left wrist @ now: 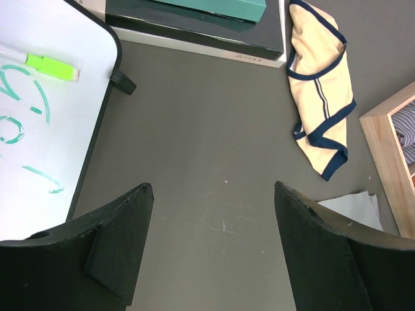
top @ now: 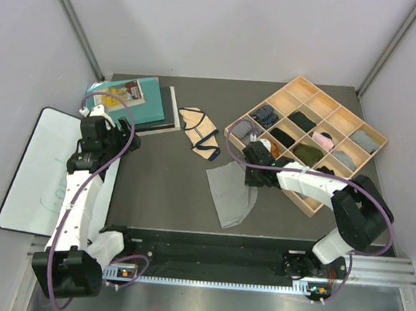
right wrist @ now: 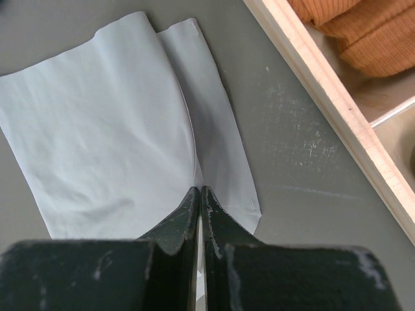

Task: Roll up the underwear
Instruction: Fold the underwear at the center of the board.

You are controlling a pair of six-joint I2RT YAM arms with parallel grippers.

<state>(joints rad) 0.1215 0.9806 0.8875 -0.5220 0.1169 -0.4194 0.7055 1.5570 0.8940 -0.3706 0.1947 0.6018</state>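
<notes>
Softly creased, thin light-grey briefs (right wrist: 97, 129) — edge pinched in closed right jaws, left jaws spread wide, beige briefs (left wrist: 322, 84) crumpled.

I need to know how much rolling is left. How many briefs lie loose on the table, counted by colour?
light-grey briefs: 1
beige briefs with navy edging: 1
Total: 2
</notes>
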